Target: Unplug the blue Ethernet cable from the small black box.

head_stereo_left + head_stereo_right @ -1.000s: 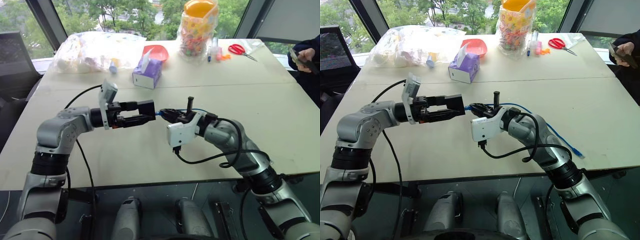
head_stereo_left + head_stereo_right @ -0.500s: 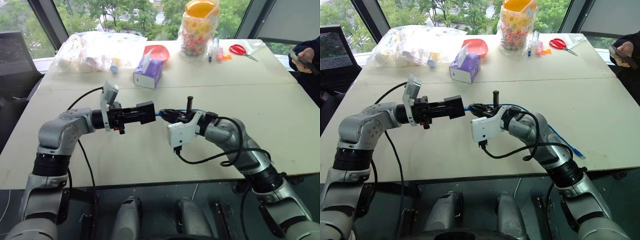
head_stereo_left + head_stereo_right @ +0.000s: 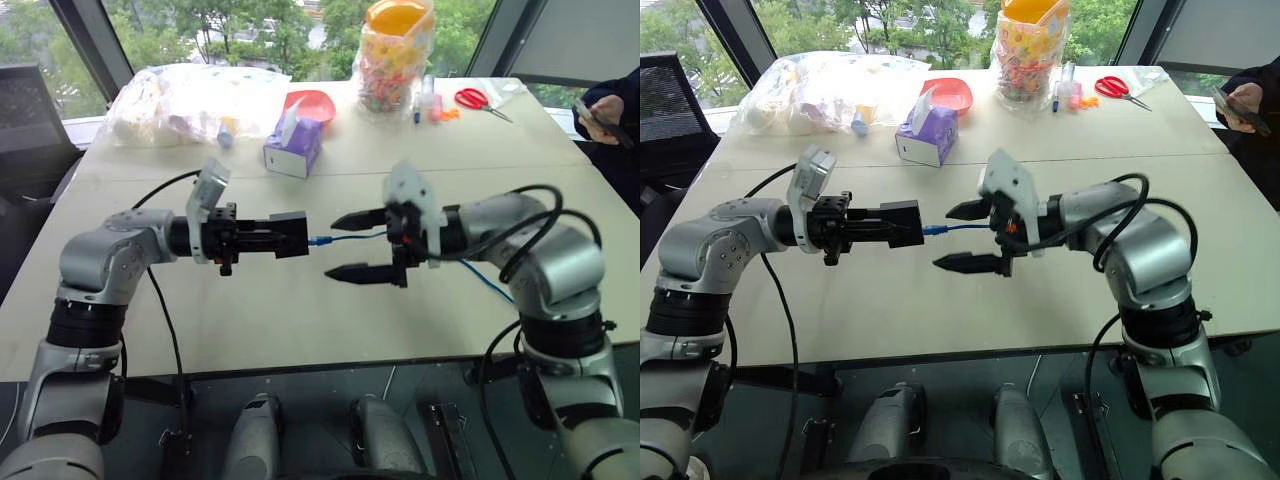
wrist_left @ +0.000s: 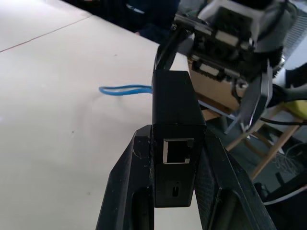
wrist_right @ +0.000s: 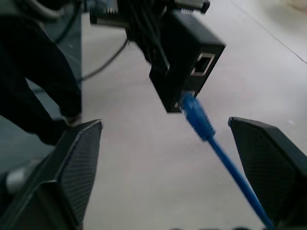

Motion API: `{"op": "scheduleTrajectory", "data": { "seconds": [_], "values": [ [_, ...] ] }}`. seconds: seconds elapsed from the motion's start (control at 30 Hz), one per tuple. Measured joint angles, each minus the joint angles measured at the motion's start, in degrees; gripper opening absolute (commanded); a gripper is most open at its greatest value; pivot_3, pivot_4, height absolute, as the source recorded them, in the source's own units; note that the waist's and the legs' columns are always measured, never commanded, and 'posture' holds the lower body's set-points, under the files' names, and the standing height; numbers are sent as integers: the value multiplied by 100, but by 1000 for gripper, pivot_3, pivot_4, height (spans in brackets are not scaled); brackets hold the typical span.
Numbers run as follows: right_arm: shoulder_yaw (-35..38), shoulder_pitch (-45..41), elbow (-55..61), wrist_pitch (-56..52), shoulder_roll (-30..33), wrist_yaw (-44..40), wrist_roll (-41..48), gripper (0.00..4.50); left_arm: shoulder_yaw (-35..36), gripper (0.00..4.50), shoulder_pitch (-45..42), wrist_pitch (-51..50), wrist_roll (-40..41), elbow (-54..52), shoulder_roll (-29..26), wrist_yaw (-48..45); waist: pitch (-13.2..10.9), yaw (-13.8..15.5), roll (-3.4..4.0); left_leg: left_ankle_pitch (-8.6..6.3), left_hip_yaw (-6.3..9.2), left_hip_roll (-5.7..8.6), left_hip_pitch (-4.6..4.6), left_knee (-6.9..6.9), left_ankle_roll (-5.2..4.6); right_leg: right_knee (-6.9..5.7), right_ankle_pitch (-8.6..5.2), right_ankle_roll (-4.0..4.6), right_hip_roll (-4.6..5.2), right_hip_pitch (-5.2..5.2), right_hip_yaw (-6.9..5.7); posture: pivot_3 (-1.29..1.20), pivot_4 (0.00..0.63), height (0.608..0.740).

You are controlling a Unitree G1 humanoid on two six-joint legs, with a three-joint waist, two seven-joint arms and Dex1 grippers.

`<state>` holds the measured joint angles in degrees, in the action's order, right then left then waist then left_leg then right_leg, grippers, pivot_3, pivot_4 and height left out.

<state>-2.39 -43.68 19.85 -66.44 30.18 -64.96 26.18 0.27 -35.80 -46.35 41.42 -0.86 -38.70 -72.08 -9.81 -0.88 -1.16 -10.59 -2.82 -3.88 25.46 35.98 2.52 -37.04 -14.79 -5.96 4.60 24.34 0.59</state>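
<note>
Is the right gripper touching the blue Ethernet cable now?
Apart. In the right wrist view the blue Ethernet cable runs between the right gripper's wide-open fingers, with table showing on both sides of it.

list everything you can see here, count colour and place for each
small black box: 1, matte black, held above the table
blue Ethernet cable: 1, bright blue, plugged into the box, trailing right over the table
table: 1, beige
tissue box: 1, purple, far side
bowl: 1, red, behind tissue box
snack jar: 1, clear, orange lid, far edge
scissors: 1, red, far right
plastic bag: 1, clear, far left
left gripper: black, shut on box
right gripper: black, open around cable
</note>
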Motion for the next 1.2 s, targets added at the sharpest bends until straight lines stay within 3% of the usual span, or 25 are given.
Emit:
{"op": "scheduleTrajectory", "data": {
  "seconds": [0.13,0.33,0.43,0.53,1.13,1.2],
  "values": [
    [86,-368,-633,-956,-278,445,409,4431,18,503,-67,-152,107,-41,-16,-24,0,6,0,0,0,1,12,-3,-1,2,0,0,0,10,0,0,150,735],
    [14,-477,-819,-1415,-285,748,787,4431,57,503,-106,-221,185,-53,-15,12,0,18,0,-3,-1,3,17,0,-5,2,0,-1,0,10,0,0,150,735],
    [39,-479,-914,-1559,-337,866,972,3710,58,503,-109,-232,209,-59,-15,31,0,9,0,-3,0,3,17,-1,-5,2,1,-1,-1,10,0,0,150,735],
    [72,-614,-1011,-1707,-400,980,1168,2281,58,503,-109,-241,240,-145,-15,81,0,7,1,-3,0,2,17,-1,-5,2,1,-2,-1,11,0,0,150,735],
    [100,-825,-1117,-1935,-403,1397,1884,2281,54,503,-88,-212,285,-268,-16,107,0,8,1,-3,0,2,19,-2,-5,3,0,-2,-1,13,0,0,150,735],
    [99,-825,-1117,-1937,-370,1405,1921,1738,54,503,-72,-211,286,-277,-17,99,0,7,1,-3,0,2,19,-3,-5,3,0,-2,-1,13,0,0,150,735]
  ]
}}
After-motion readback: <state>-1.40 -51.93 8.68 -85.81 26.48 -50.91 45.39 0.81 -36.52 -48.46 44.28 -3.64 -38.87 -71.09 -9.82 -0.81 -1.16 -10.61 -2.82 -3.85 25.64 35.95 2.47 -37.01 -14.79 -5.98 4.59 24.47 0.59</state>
